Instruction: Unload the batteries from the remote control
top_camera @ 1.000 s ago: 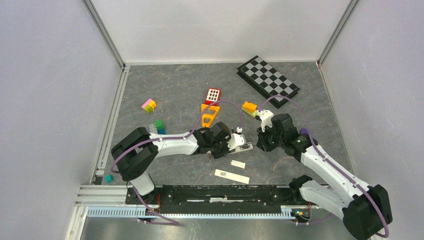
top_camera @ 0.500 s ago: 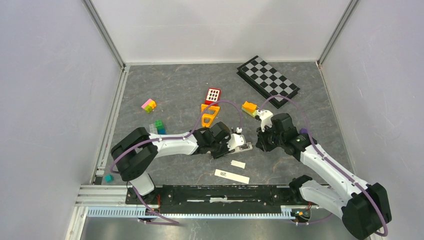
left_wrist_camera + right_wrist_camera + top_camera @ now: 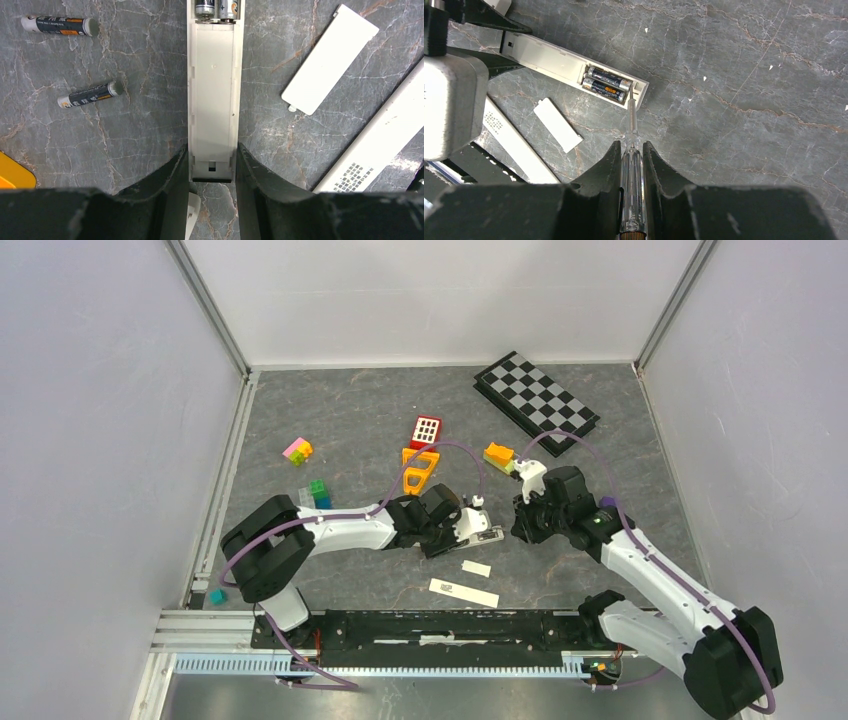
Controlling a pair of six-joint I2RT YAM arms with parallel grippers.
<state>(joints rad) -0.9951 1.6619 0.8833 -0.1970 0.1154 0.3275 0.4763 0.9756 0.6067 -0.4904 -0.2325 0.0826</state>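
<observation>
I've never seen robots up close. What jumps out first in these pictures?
Mid-table, the left hand clamps a white remote with its back open, two batteries still inside. The right hand holds a screwdriver, its tip at those batteries. Two loose batteries lie beside the remote, and a checkerboard sits far right.

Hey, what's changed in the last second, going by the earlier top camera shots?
Almost nothing. The right gripper, shut on the screwdriver, seems to have edged very slightly toward the remote. The left gripper stays clamped on the remote's end, and the remote and the loose cover lie where they were. Two batteries sit in the open compartment, with the screwdriver tip at their end.
</observation>
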